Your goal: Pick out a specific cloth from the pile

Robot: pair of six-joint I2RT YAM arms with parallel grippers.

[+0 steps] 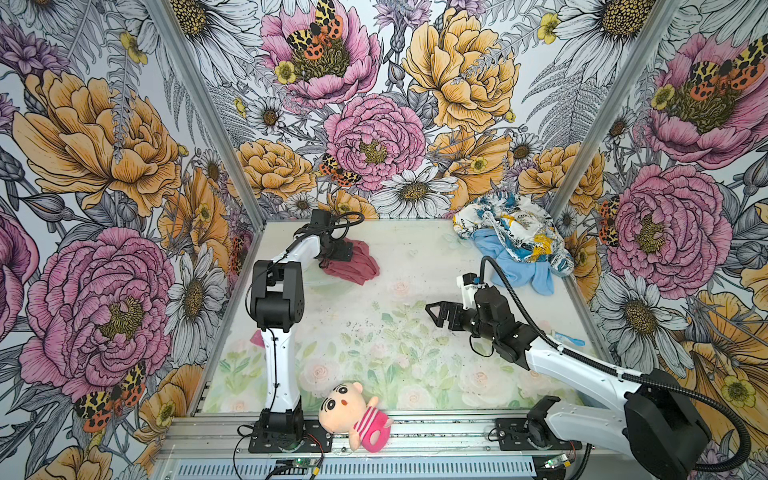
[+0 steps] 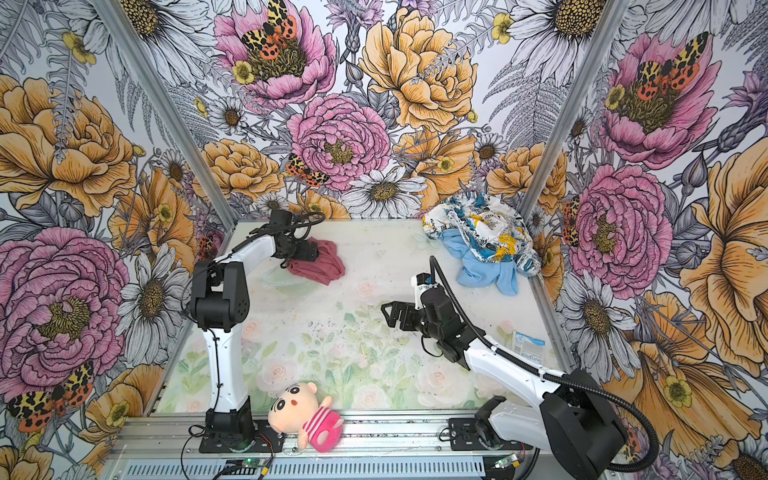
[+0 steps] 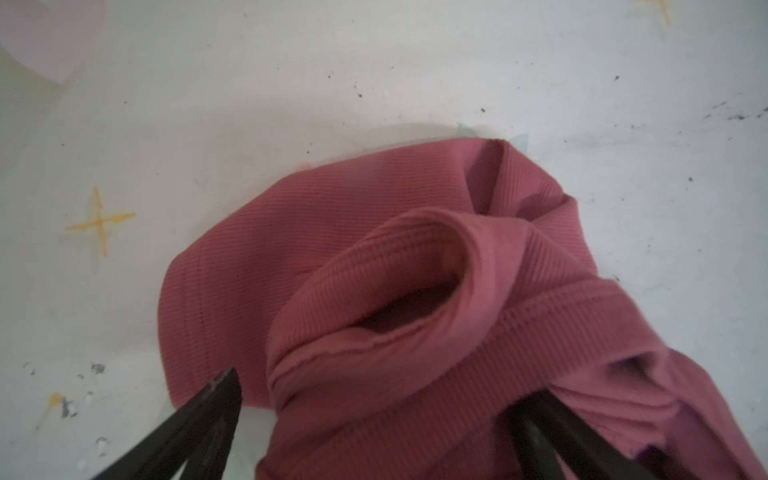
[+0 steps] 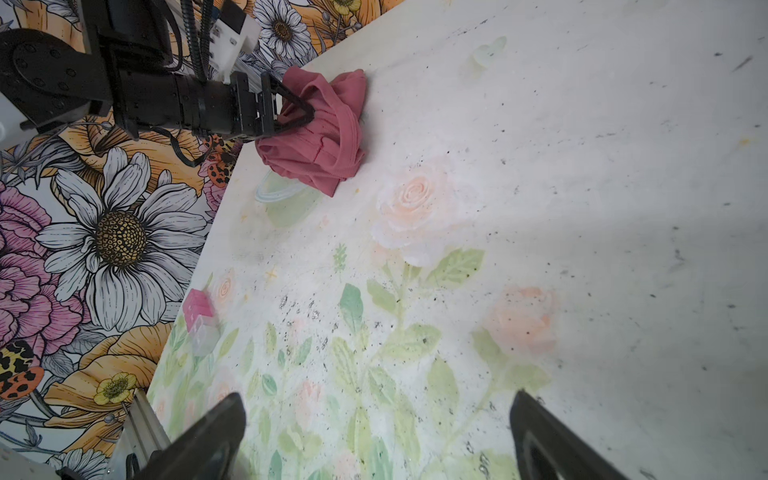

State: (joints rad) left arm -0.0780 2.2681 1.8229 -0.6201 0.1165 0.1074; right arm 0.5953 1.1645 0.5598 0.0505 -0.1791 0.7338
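A plush doll (image 1: 353, 419) in pink stripes lies on the front rail (image 1: 436, 428), well apart from the right gripper (image 1: 434, 316). A blue-and-white packet (image 2: 528, 347) lies on the rose-printed counter (image 1: 415, 257) near that gripper. A small pink-and-clear box (image 4: 201, 320) sits farther off.

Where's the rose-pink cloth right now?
In both top views the plain rose-pink ribbed cloth lies crumpled at the table's far left, under the open left gripper, away from the printed-and-blue cloth pile far right.
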